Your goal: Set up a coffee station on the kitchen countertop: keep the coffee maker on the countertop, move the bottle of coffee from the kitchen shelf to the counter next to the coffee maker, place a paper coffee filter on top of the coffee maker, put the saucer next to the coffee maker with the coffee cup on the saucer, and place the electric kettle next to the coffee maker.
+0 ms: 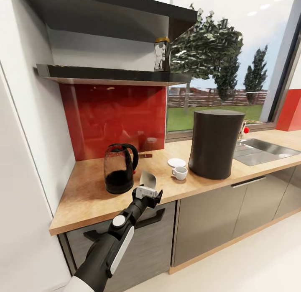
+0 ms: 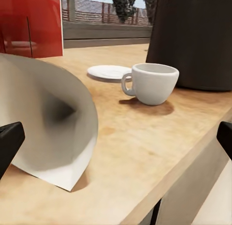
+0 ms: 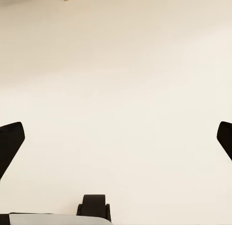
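In the head view, the left pincer reaches over the table edge, with the paper filter just ahead, between kettle and cup. In the left wrist view its fingers stand wide apart, gripping nothing; the filter lies near one finger. In the right wrist view, the right pincer is spread open above the floor.

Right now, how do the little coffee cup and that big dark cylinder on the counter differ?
The coffee cup is white, small and low; the coffee maker is dark brown and towers over it. The coffee cup has a handle and an open top; the coffee maker looks like a plain closed cylinder with a flat top. The coffee cup sits nearer the counter's front edge, beside the saucer, not on it. Both stand upright on the wooden countertop.
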